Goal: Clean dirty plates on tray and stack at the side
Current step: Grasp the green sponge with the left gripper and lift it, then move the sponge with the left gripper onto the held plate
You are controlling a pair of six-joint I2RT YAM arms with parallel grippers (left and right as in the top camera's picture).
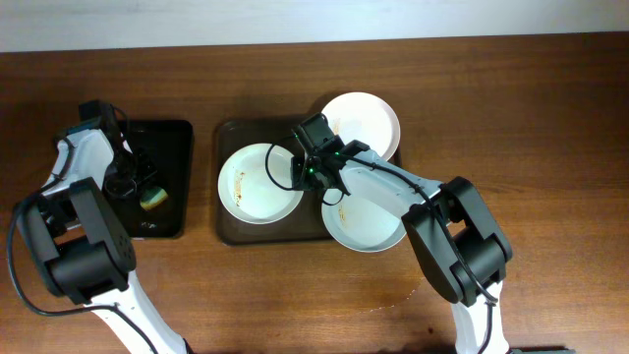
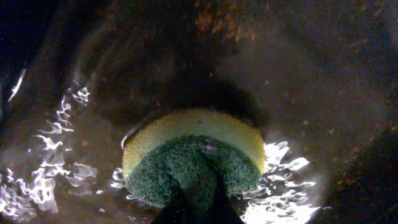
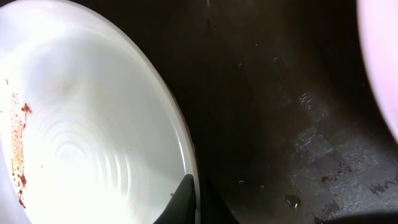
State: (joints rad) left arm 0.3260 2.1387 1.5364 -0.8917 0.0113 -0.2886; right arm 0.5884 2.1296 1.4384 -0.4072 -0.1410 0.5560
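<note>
Three white plates lie on or over the dark brown tray. The left plate has brown smears and lies inside the tray. A second plate overhangs the back right corner, and a third overhangs the front right. My right gripper is shut on the left plate's right rim; the right wrist view shows the rim pinched between the fingers. My left gripper is shut on a yellow and green sponge at the fingertips.
A smaller black tray lies left of the brown tray, wet and glossy, with the sponge on it. Bare wooden table lies to the right and in front. A white wall edge runs along the back.
</note>
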